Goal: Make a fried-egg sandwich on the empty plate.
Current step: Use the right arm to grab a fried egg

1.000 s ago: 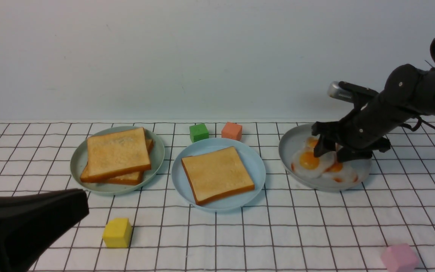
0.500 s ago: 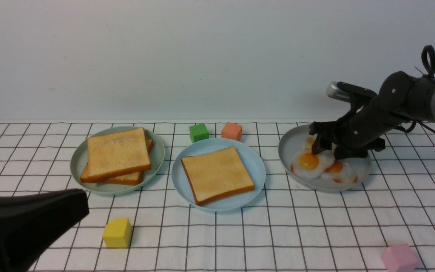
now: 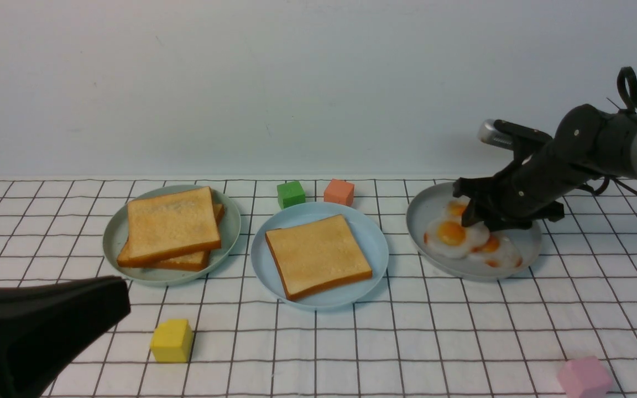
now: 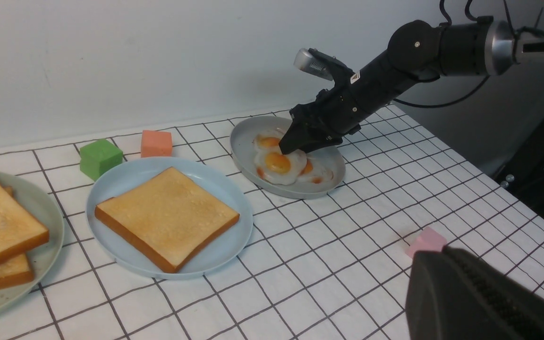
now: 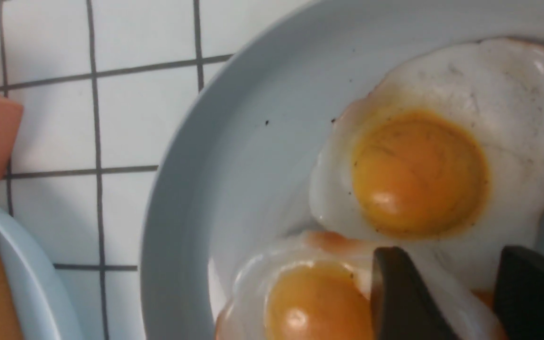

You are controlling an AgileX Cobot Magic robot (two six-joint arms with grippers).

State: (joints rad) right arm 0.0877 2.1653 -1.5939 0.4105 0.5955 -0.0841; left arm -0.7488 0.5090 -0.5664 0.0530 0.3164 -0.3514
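**Stage of assembly.** The light blue plate (image 3: 372,235) lies mid-table and carries one toast slice (image 3: 318,255), laid flat as the base of the sandwich. That is all that is built. What remains, by judgement, is to bring over a fried egg, lay it on this slice, and cap it with a second slice. Two spare slices (image 3: 173,224) are stacked on the pale green plate (image 3: 113,237), toward the table's left edge. Three overlapping fried eggs lie on the grey plate (image 3: 423,210), toward the right edge. None of them has left that plate.

**Right gripper.** The right gripper (image 3: 479,222) reaches down into the grey plate, onto the far rim of the front fried egg (image 3: 451,235). In the right wrist view its two dark fingers (image 5: 404,297) stand partly apart, with a strip of that egg's white showing between them. The jaws are neither wide open nor fully together. Whether they already pinch the white or only straddle it cannot be told. The step in hand is judged to be the pick-up of the egg.

**Left gripper.** The left gripper (image 3: 114,304) is held high near the table's front-left corner, jaws closed on nothing and well apart from every plate.

**Other objects.** Green (image 3: 291,194), salmon (image 3: 339,192), yellow (image 3: 172,340) and pink (image 3: 584,377) cubes lie scattered on the checked cloth.
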